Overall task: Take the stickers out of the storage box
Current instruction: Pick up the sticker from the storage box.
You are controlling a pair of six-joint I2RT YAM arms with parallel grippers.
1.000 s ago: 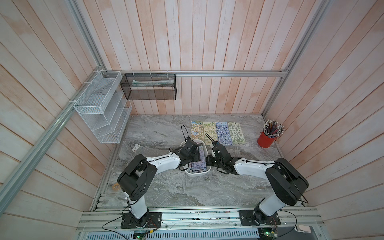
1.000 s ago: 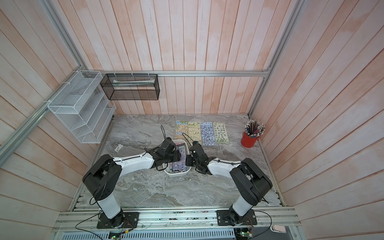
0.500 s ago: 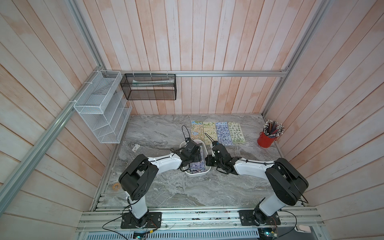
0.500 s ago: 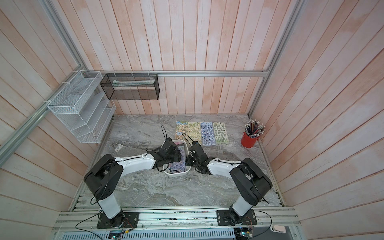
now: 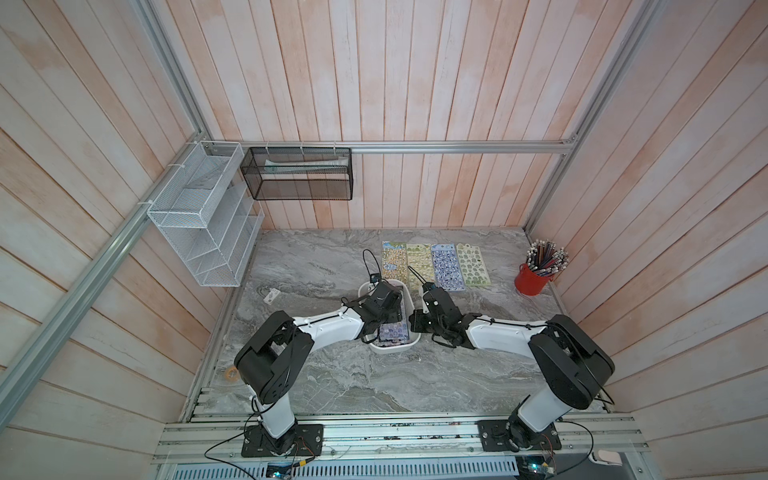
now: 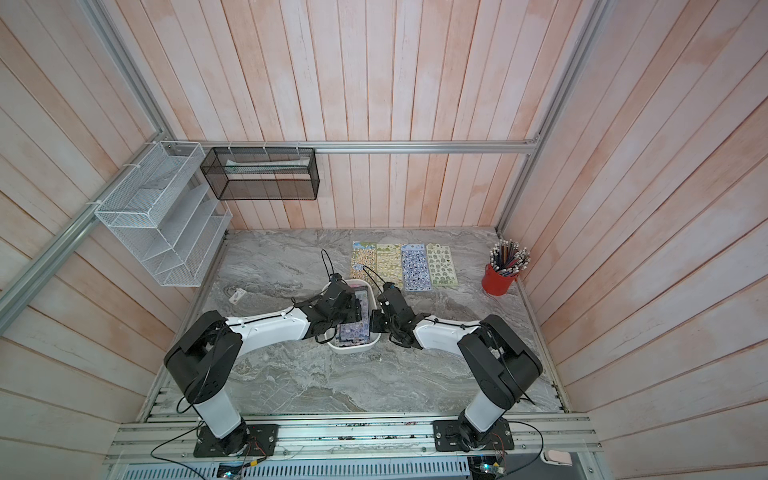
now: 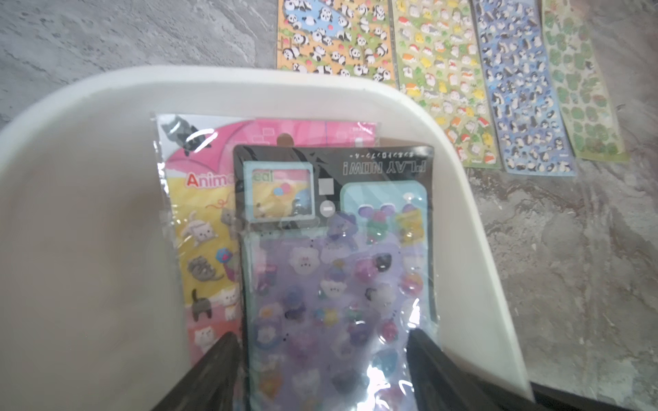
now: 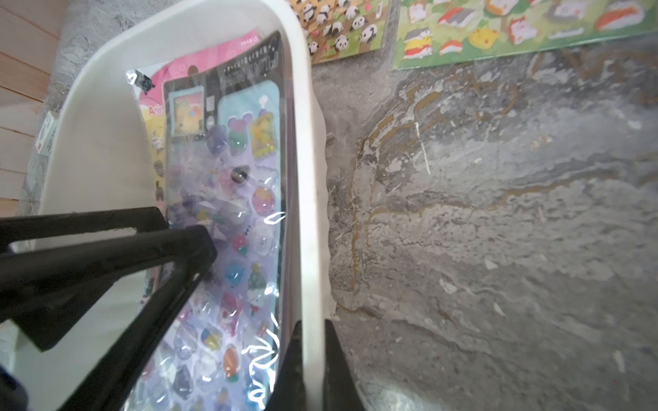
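The stickers (image 7: 338, 267), a glossy purple sheet over a pink-yellow one, were seen lying in the storage box (image 7: 89, 213), flanked by the spread left gripper (image 7: 320, 334); its wall was pinched by the right gripper (image 8: 315, 327). Four sheets (image 5: 446, 268) lay just beyond.

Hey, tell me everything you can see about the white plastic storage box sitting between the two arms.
The shallow white plastic storage box has rounded corners and plain smooth walls, and sits flat on the grey marbled table between the arms. It holds sleeved sticker sheets: a purple sheet with a black header on top of a pink and yellow cat sheet. The right gripper pinches its long wall nearest that arm; the left gripper hangs open over the purple sheet inside.
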